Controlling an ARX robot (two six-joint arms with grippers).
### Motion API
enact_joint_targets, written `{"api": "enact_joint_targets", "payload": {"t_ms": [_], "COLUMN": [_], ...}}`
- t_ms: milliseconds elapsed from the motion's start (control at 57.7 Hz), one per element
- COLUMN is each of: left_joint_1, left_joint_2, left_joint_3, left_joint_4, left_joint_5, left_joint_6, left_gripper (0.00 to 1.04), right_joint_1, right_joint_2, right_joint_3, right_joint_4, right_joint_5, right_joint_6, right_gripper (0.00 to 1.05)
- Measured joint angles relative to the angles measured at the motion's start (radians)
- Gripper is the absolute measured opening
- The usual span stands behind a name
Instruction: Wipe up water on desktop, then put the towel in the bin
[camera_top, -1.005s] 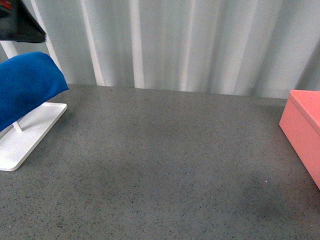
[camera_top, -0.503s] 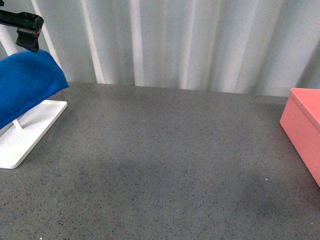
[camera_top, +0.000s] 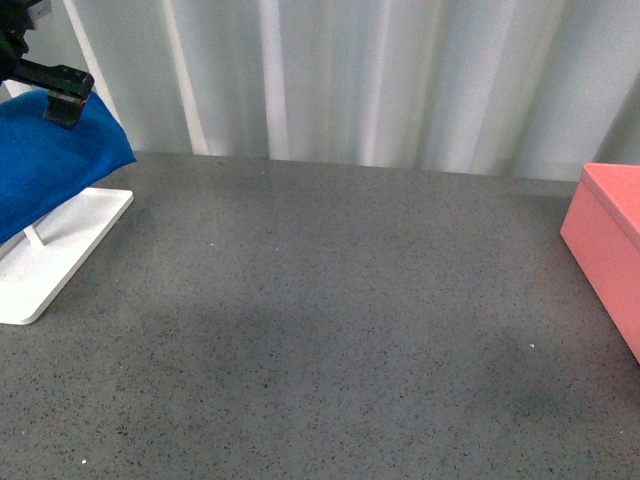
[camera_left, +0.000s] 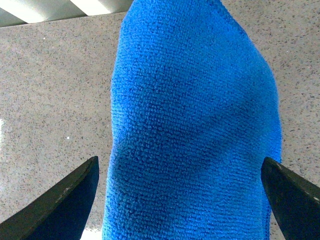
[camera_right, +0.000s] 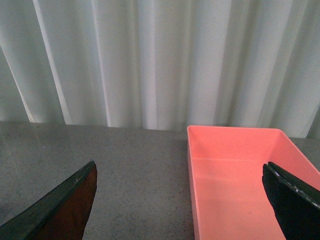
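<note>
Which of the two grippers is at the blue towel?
The left gripper: its open fingers flank the towel, while the right gripper faces the pink bin.

1. White flat rectangular base plate of a rack (camera_top: 62, 252), smooth with rounded corners, at the far left of the front view, cut off by the picture's edge.
2. Slim white post (camera_top: 34, 238), rising tilted from that plate.
3. Pale grey-white pleated curtain (camera_top: 380, 80), hanging in vertical folds across the whole background; also seen in the right wrist view (camera_right: 150, 60).
</note>
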Motion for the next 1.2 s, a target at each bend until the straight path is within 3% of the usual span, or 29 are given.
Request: {"api": "enact_joint_targets", "payload": {"t_ms": [243,503,763,1196], "left_joint_1": [0.013,0.008,0.004,0.009], "left_joint_2": [0.0,0.0,-0.018,-0.099], "left_joint_3": [-0.047,-0.094,-0.089,-0.018], "left_joint_4": [0.037,0.064,0.054,0.022], "left_joint_5": [-0.011,-0.005,-0.008,0.026], "left_joint_6": [0.027,0.039,0.072,0.131], "left_gripper": [0.97,0.45,0.08,0.06], "right_joint_1": [0.0,0.0,0.0,0.0], "right_joint_2": [0.0,0.0,0.0,0.0], "right_joint_3": [0.0,0.0,0.0,0.0], "right_joint_4": [0.0,0.0,0.0,0.0], "right_joint_5": [0.0,0.0,0.0,0.0], "right_joint_6": [0.0,0.0,0.0,0.0], "right_gripper": [0.98,0.98,0.98,0.98]}}
